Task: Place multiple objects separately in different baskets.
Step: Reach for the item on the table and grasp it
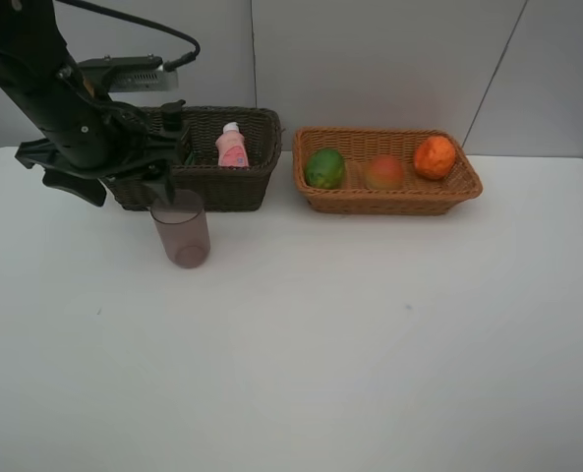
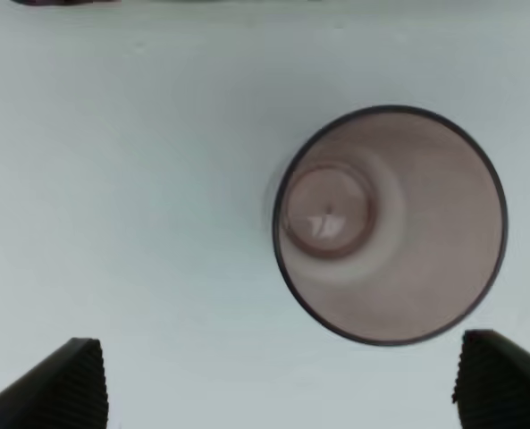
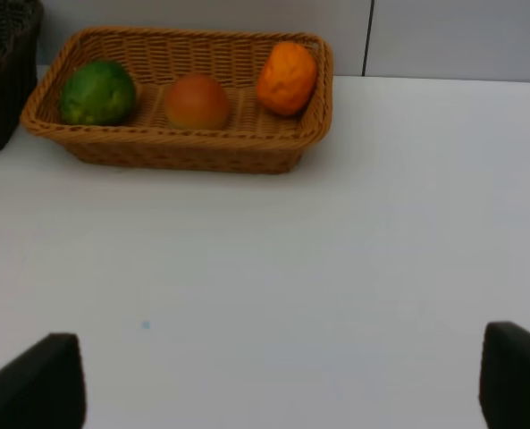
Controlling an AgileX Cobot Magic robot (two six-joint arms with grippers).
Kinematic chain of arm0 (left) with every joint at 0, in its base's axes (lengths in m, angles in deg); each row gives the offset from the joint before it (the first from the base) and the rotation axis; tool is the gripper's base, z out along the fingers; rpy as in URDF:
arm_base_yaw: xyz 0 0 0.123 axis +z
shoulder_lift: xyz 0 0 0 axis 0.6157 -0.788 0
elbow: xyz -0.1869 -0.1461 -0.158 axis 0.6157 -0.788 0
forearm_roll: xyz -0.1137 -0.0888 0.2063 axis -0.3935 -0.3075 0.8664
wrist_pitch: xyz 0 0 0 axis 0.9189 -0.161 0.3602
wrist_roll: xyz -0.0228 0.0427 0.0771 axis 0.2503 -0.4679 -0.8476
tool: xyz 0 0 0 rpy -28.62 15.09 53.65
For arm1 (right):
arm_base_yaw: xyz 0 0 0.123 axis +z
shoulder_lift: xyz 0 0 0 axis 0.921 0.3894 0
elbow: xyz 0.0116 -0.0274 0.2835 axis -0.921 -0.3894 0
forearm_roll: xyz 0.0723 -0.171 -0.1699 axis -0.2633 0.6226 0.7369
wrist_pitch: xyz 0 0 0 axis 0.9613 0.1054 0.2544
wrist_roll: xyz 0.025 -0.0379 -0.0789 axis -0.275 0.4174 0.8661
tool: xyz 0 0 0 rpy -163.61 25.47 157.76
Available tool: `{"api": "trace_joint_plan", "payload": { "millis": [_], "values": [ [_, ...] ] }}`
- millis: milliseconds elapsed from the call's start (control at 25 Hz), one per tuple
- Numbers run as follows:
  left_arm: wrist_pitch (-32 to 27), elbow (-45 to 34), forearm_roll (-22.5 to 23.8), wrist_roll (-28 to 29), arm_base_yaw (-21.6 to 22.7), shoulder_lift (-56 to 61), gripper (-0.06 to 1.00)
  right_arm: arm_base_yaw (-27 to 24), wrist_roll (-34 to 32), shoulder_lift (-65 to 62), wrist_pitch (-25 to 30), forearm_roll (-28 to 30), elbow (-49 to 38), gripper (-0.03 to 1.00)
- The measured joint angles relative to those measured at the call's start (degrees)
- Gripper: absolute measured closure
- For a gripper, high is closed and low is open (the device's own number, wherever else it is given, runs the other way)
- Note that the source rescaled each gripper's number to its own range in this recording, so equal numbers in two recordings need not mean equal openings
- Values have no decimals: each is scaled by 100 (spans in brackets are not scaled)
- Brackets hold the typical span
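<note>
A: Where's the pink cup (image 1: 181, 234)?
B: Upright on the table (image 1: 370, 334), in front of the dark basket (image 1: 222, 182); the left gripper (image 2: 278, 384) hangs above it, jaws wide, holding nothing.
A: The right gripper (image 3: 282, 375)?
B: Spread too. Fruits sit in the tan basket (image 1: 389, 202); pink bottle is in the dark one

A plain white table (image 1: 370, 344) fills most of the high view, matte and evenly lit, with only soft shadows. Behind it stands a pale grey wall (image 1: 389, 59) made of flat panels, split by thin dark seams, one upright and one slanting at right
</note>
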State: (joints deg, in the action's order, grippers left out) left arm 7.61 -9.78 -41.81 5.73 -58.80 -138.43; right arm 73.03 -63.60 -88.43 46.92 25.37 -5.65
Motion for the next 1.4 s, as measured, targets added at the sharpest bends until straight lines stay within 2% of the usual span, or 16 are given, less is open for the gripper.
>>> {"api": "trace_joint_plan", "payload": {
  "millis": [520, 1160, 1240, 1280, 1400],
  "values": [
    [754, -4, 24, 584, 104, -709, -6, 0, 0, 0, 0, 0, 0, 3],
    [1100, -4, 19, 620, 104, -1285, -5, 0, 0, 0, 0, 0, 0, 3],
    [1115, -4, 19, 620, 109, -1285, -1, 0, 0, 0, 0, 0, 0, 3],
    [1115, -4, 19, 620, 115, -1285, 6, 0, 0, 0, 0, 0, 0, 3],
    [1115, -4, 19, 622, 115, -1285, 42, 0, 0, 0, 0, 0, 0, 3]
  ]
}}
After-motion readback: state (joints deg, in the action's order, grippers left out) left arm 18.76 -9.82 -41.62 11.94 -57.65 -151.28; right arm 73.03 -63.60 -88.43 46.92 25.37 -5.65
